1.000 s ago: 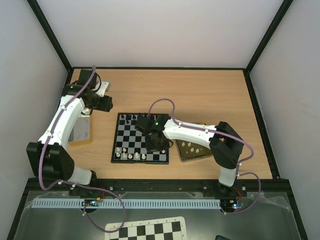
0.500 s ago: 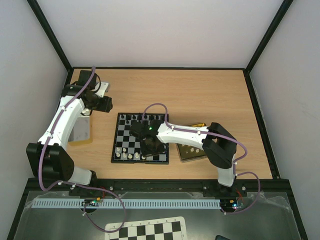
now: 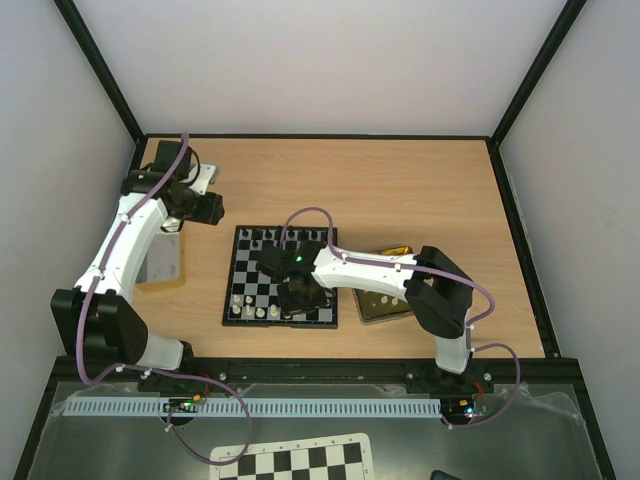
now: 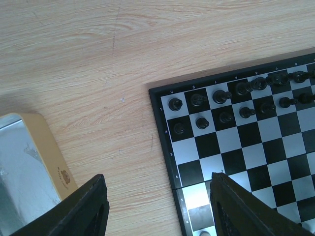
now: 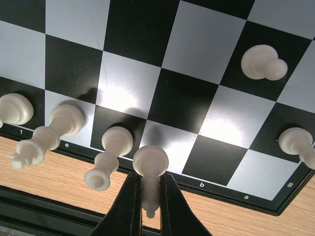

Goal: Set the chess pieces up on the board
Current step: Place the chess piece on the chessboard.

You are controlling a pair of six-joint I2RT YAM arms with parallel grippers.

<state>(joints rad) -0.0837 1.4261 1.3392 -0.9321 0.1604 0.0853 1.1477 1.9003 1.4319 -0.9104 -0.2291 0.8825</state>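
Behind my bases lies a printed checkered sheet (image 3: 290, 462). On the worktop (image 3: 400, 190) ahead, the board (image 3: 250, 272) sits in the middle. My right arm (image 3: 370, 268) reaches left across its near right corner.

My right jaws are pressed onto a cream-white piece (image 5: 150, 160), pinching its slim stem. Its round base sits over a pale square in the board's nearest row. I cannot tell if the base touches the square. Other cream-white pieces (image 5: 110, 157) stand to the left along that row, and those to the right stand further in.

Just right of the board, partly under my right arm, is a gold tin (image 3: 385, 312). Left of the board lies an open tin (image 3: 160, 265) with a silvery inside.

Further out, the black pieces (image 4: 221, 96) fill two rows on the board's far side.

My left jaws hang over the far left of the worktop, above the gap between the open tin and the board's far left corner. They are spread, with nothing between the left fingers (image 4: 81, 211).
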